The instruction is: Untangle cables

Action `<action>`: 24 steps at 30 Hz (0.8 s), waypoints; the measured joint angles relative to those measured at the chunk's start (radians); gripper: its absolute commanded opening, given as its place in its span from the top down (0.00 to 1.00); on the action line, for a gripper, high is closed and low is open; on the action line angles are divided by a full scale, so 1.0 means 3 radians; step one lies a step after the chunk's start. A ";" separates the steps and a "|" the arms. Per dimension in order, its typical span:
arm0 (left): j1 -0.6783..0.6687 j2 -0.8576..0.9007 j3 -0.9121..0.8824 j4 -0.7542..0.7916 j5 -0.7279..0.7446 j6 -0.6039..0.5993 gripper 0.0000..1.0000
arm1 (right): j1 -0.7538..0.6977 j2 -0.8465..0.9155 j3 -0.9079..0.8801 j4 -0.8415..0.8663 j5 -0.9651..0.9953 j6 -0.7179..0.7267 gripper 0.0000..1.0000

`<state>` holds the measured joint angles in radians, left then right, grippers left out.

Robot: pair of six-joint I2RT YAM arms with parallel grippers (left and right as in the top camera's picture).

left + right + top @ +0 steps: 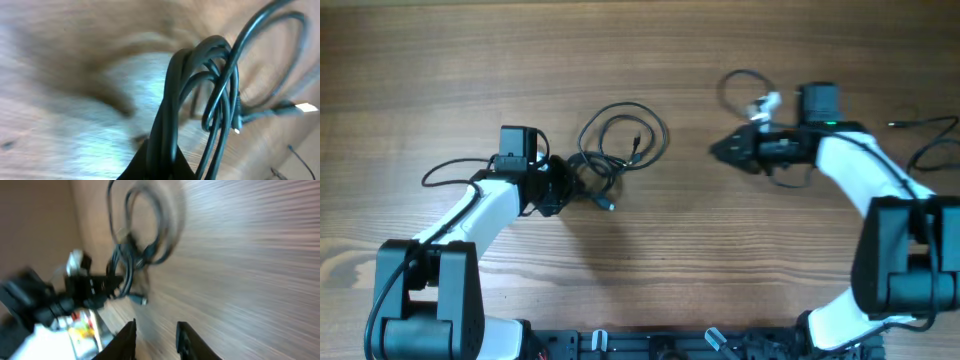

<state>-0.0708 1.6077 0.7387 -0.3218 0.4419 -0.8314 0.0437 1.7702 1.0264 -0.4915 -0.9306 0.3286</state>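
Observation:
The cables [620, 140] are thin black cords lying in loose loops left of the table's middle, with a knotted part [588, 170] and a plug end [607, 203]. My left gripper [563, 185] is shut on the knotted part. In the left wrist view the cords [220, 75] rise out of the shut left gripper [162, 152], and a plug [300, 107] lies beyond. My right gripper [718, 150] points left, well apart from the loops. In the right wrist view the right gripper [155, 330] is open with only table between its fingers, the cables [140, 240] ahead.
The right arm's own wire loops out by a white part of the gripper. More black cords [932, 140] run off the right edge. The left arm's own wire [450, 170] loops out to its left. The cable loops and some bare wood lie between the two grippers.

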 measured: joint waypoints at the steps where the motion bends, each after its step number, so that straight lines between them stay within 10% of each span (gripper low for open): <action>1: -0.0001 0.0000 0.0000 0.0051 0.0075 0.0076 0.96 | 0.0234 0.0000 -0.0005 0.0215 0.0034 -0.0057 0.57; 10: -0.0004 0.0000 -0.0008 0.0326 0.0594 0.0518 0.96 | 0.1789 -0.0004 -0.0017 0.1434 0.1500 0.0263 0.34; 18: -0.0056 0.0000 -0.0009 0.0539 0.1356 0.1077 0.96 | 0.1784 -0.0004 -0.0017 0.1544 0.1998 0.0312 0.16; 21: -0.0192 0.0000 -0.0009 0.0579 0.1378 0.1100 0.96 | 0.1784 -0.0004 -0.0017 0.1597 0.2054 0.0295 0.52; 24: -0.0239 0.0000 -0.0009 0.0577 0.1317 0.1099 0.96 | 0.1774 -0.0093 -0.0010 0.1512 0.2094 0.0220 0.51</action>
<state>-0.1425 1.6077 0.7361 -0.1486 0.8371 -0.5018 0.5758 1.7424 1.0233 -0.0380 -0.3023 0.3946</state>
